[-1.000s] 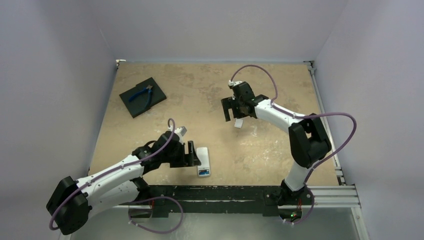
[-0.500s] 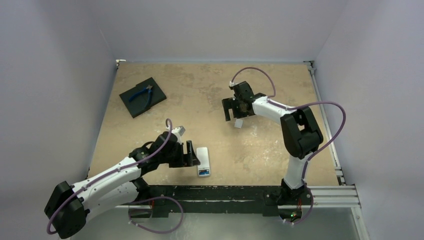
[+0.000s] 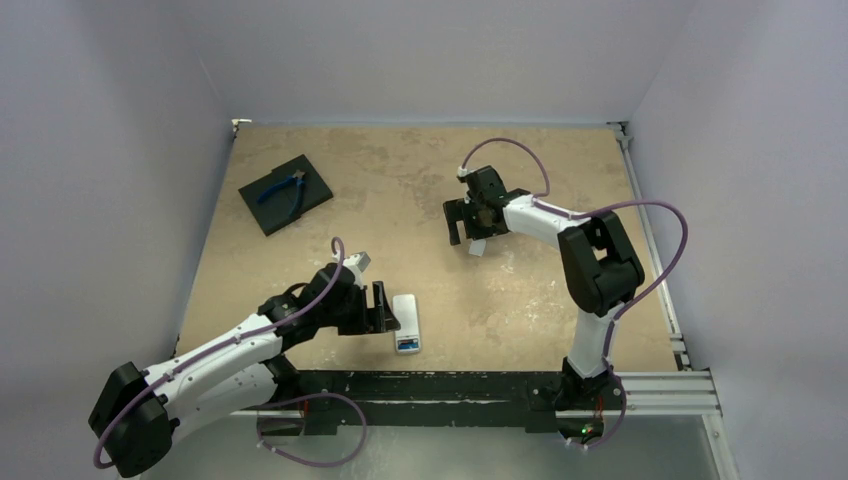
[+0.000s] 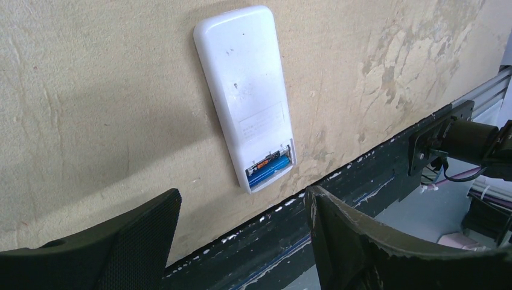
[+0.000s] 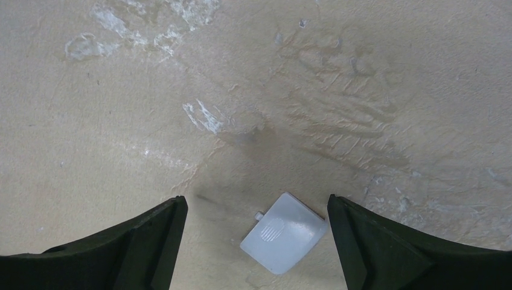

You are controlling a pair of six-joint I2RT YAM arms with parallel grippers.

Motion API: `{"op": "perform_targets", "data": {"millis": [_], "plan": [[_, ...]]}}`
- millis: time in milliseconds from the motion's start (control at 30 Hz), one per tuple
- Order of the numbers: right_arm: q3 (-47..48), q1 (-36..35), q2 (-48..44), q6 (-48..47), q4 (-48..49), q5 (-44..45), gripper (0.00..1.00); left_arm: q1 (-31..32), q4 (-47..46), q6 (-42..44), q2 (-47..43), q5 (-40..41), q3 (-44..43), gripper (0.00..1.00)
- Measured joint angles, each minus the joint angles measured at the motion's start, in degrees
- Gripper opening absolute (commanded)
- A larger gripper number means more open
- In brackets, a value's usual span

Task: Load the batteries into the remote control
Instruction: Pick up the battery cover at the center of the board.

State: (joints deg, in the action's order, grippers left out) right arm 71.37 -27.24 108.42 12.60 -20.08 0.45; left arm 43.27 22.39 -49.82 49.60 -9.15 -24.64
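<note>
The white remote control (image 3: 407,322) lies face down near the table's front edge; it also shows in the left wrist view (image 4: 247,96). Its battery bay at the near end is uncovered and holds the blue battery (image 4: 272,170) and a dark battery (image 4: 264,162) side by side. My left gripper (image 3: 385,308) is open and empty just left of the remote (image 4: 241,199). The small white battery cover (image 5: 284,232) lies flat on the table (image 3: 478,247). My right gripper (image 3: 470,230) is open, its fingers on either side of the cover (image 5: 256,203), not touching it.
A black square pad (image 3: 300,205) with blue-handled pliers (image 3: 283,186) lies at the back left. The black frame rail (image 3: 450,385) runs along the table's front edge, just in front of the remote's near end (image 4: 362,175). Walls close in the left, back and right.
The right arm's elbow has swung inward to the left while its gripper stays over the battery cover. The left arm and the remote have barely moved.
</note>
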Motion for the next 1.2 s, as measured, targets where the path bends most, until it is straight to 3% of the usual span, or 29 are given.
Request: {"op": "perform_targets", "data": {"millis": [1200], "plan": [[-10.12,-0.42,-6.58,0.42,3.98,-1.22,0.78,0.0,0.04,0.0,-0.02,0.02,0.0,0.74]]}}
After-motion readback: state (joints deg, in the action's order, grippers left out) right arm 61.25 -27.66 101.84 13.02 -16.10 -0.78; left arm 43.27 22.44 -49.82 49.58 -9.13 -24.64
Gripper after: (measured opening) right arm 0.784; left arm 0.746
